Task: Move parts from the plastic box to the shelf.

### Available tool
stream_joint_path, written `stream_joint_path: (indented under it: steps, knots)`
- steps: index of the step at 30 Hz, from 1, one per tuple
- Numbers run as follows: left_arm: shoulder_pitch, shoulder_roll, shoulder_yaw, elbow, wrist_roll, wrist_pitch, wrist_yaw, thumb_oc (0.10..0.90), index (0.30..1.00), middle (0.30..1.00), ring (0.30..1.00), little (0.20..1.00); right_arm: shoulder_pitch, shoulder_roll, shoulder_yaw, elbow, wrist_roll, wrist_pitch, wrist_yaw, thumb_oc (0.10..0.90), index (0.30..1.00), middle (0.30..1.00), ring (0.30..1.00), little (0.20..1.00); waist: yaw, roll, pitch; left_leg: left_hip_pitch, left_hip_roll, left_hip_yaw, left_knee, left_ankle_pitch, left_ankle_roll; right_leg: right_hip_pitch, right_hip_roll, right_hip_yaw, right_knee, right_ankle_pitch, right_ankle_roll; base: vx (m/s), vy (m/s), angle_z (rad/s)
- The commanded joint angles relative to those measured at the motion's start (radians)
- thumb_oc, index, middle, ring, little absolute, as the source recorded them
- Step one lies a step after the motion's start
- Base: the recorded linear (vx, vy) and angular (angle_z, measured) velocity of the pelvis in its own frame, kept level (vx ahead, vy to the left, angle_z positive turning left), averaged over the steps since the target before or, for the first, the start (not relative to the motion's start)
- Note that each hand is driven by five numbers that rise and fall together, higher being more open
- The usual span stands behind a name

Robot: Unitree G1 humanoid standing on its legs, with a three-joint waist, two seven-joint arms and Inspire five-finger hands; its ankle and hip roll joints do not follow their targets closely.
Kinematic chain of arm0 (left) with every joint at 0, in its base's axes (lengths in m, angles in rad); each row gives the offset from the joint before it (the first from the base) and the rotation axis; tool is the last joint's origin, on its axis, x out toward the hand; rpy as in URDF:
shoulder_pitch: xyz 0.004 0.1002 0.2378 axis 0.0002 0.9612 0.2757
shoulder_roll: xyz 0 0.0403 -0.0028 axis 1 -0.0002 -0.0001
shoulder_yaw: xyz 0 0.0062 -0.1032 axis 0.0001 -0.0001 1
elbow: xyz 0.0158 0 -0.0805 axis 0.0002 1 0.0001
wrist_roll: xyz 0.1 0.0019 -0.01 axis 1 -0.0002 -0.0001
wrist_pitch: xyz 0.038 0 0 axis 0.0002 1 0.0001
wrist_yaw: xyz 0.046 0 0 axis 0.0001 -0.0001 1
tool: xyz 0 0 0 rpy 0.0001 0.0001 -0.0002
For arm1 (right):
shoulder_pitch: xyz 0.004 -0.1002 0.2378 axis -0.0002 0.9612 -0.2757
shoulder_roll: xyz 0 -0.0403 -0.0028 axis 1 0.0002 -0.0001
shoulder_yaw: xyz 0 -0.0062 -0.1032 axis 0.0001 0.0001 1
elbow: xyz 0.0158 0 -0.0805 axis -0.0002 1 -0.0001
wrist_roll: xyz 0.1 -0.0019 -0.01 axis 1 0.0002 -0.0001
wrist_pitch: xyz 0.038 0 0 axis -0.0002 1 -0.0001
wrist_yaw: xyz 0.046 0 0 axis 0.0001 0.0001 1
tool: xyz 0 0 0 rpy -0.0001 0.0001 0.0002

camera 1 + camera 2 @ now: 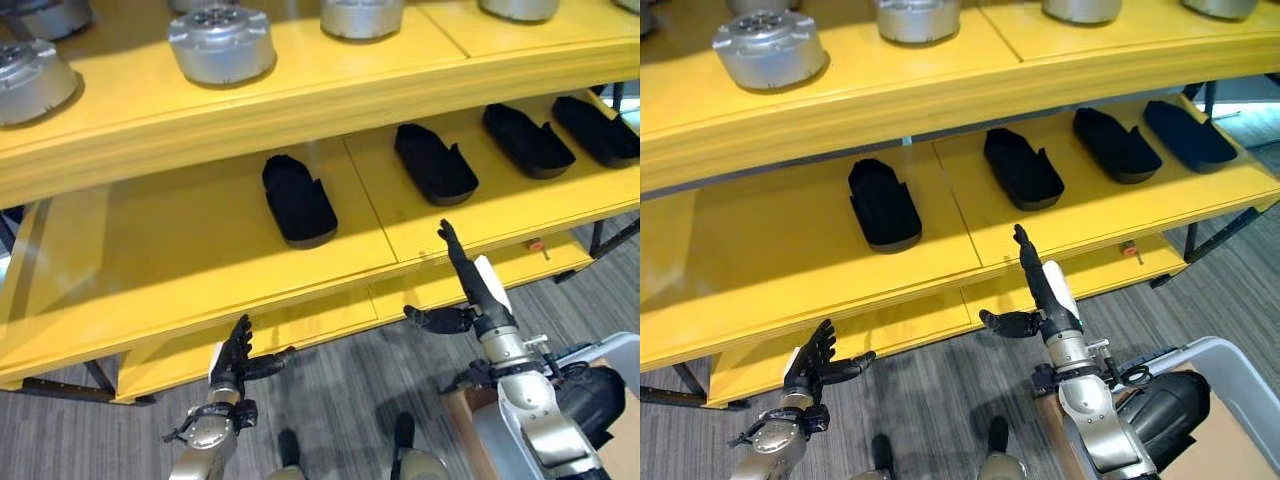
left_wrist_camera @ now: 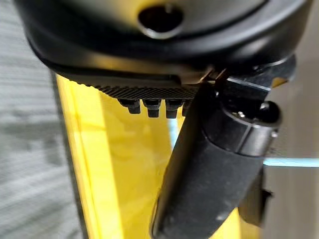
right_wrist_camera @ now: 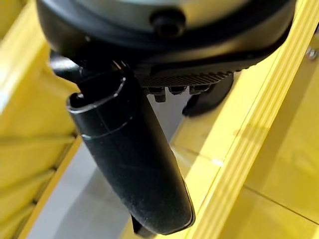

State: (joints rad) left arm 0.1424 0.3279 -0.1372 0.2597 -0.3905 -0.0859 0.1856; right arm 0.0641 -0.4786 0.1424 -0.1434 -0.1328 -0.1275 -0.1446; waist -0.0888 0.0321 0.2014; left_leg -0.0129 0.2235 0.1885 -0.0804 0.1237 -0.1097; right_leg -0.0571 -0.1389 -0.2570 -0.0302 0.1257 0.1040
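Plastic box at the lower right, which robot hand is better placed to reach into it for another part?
The right robot hand, probably: it is open, empty and raised at the shelf edge, nearer the plastic box. The left robot hand, also open, hangs at the far side.

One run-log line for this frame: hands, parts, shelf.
left hand: open, empty | right hand: open, empty, at shelf edge | black parts: four on middle yellow shelf | silver parts: top shelf

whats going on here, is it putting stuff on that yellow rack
A humanoid robot stands in front of a yellow shelf, and both hands are empty. The left hand and right hand are open and raised near the shelf's front edge. Four black parts already lie in a row on the middle level, with silver round parts on the level above.
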Motion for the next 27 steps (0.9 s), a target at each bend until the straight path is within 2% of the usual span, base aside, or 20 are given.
stream_joint_path:
  steps: [1,5,6,7,8,9,11,12,13,19,22,23,27]
  knots:
    - [-0.050,0.031,0.032,-0.098,-0.025,-0.128,-0.006,0.900,1.000,1.000,1.000,1.000,-0.061,-0.003,-0.021,-0.066,0.073,-0.122,-0.058,0.900,1.000,1.000,1.000,1.000,0.012,-0.017,-0.078,0.021,0.110,-0.070,-0.007,0.112,-0.056,-0.002,0.047,0.075,0.079,-0.095,0.003,-0.01,-0.179,-0.09]
    - [-0.046,0.017,0.032,-0.118,-0.044,-0.127,-0.011,0.900,1.000,1.000,1.000,1.000,-0.061,-0.010,-0.017,-0.061,0.076,-0.122,-0.064,0.900,1.000,1.000,1.000,1.000,0.017,-0.024,-0.079,0.034,0.123,-0.066,0.011,0.142,-0.047,0.025,0.075,0.092,0.051,-0.100,-0.020,0.00,-0.123,-0.14]
    - [-0.049,0.012,0.029,-0.135,-0.049,-0.133,-0.010,0.900,1.000,1.000,1.000,1.000,-0.060,-0.014,-0.020,-0.060,0.080,-0.123,-0.070,0.900,1.000,1.000,1.000,1.000,0.030,-0.028,-0.071,0.032,0.098,-0.121,0.036,0.139,-0.036,0.038,0.077,0.107,0.030,-0.092,-0.024,-0.02,-0.029,-0.15]
    - [-0.050,0.012,0.029,-0.135,-0.049,-0.133,-0.010,0.900,1.000,1.000,1.000,1.000,-0.061,-0.014,-0.021,-0.060,0.080,-0.123,-0.070,0.900,1.000,1.000,1.000,1.000,0.029,-0.029,-0.069,0.030,0.096,-0.124,0.041,0.136,-0.035,0.040,0.075,0.105,0.029,-0.092,-0.023,-0.06,-0.081,-0.23]
    - [-0.053,0.003,0.032,-0.154,-0.044,-0.140,-0.007,0.900,1.000,1.000,1.000,1.000,-0.068,-0.011,-0.026,-0.042,0.100,-0.127,-0.067,0.900,1.000,1.000,1.000,1.000,0.058,-0.055,-0.056,-0.018,-0.052,-0.292,0.101,0.024,0.009,0.046,0.072,0.139,0.011,-0.078,-0.031,-0.05,-0.042,-0.28]
    - [-0.052,0.004,0.032,-0.154,-0.044,-0.139,-0.006,0.900,1.000,1.000,1.000,1.000,-0.068,-0.010,-0.025,-0.041,0.100,-0.128,-0.067,0.900,1.000,1.000,1.000,1.000,0.054,-0.058,-0.057,-0.028,-0.057,-0.296,0.118,0.015,0.012,0.047,0.067,0.136,0.009,-0.078,-0.029,-0.07,-0.052,-0.28]
    - [-0.044,-0.004,0.044,-0.172,-0.047,-0.143,-0.001,0.900,1.000,1.000,1.000,1.000,-0.093,0.000,-0.007,-0.009,0.120,-0.128,-0.059,0.900,1.000,1.000,1.000,1.000,0.085,-0.075,-0.060,-0.042,-0.185,-0.424,0.150,-0.087,0.045,0.039,0.073,0.186,-0.002,-0.064,-0.035,0.01,-0.004,-0.38]
    - [-0.039,-0.008,0.050,-0.183,-0.049,-0.146,-0.003,0.900,1.000,1.000,1.000,1.000,-0.114,0.005,0.006,0.010,0.126,-0.128,-0.051,0.900,1.000,1.000,1.000,1.000,0.099,-0.079,-0.061,-0.047,-0.244,-0.491,0.169,-0.120,0.067,0.036,0.082,0.220,-0.002,-0.057,-0.036,0.04,0.033,-0.76]
    - [-0.033,-0.011,0.053,-0.188,-0.054,-0.148,-0.009,0.900,1.000,1.000,1.000,1.000,-0.132,0.009,0.015,0.020,0.130,-0.130,-0.045,0.900,1.000,1.000,1.000,1.000,0.103,-0.081,-0.063,-0.047,-0.276,-0.526,0.185,-0.140,0.083,0.035,0.090,0.248,-0.001,-0.055,-0.035,0.00,0.043,-0.91]
    - [-0.028,-0.006,0.040,-0.175,-0.045,-0.145,-0.031,0.900,1.000,1.000,1.000,1.000,-0.097,0.045,0.001,0.024,0.194,-0.115,-0.006,0.900,1.000,1.000,1.000,1.000,0.085,-0.081,-0.114,-0.006,-0.258,-0.471,0.133,-0.135,0.095,0.056,0.080,0.274,-0.020,-0.046,-0.021,0.04,0.141,-0.47]
    - [-0.027,0.007,0.039,-0.186,-0.041,-0.147,-0.032,0.900,1.000,1.000,1.000,1.000,-0.108,0.050,0.006,0.031,0.197,-0.111,0.002,0.900,1.000,1.000,1.000,1.000,0.082,-0.075,-0.108,0.005,-0.276,-0.443,0.114,-0.139,0.120,0.030,0.063,0.304,-0.006,-0.023,0.006,-0.05,0.207,-0.05]
    - [-0.034,0.017,0.042,-0.197,-0.040,-0.149,-0.026,0.900,1.000,1.000,1.000,1.000,-0.125,0.064,0.014,0.040,0.206,-0.106,-0.001,0.900,1.000,1.000,1.000,1.000,0.084,-0.073,-0.101,0.011,-0.280,-0.392,0.096,-0.139,0.135,-0.009,0.051,0.332,0.021,-0.008,0.032,-0.07,0.288,-0.43]
    - [-0.047,0.034,0.037,-0.204,-0.024,-0.153,-0.022,0.900,1.000,1.000,1.000,1.000,-0.105,0.066,0.004,0.021,0.169,-0.099,0.007,0.900,1.000,1.000,1.000,1.000,0.063,-0.073,-0.079,0.029,-0.294,-0.319,0.085,-0.158,0.160,-0.050,0.030,0.372,0.054,0.009,0.070,-0.03,0.225,-0.72]
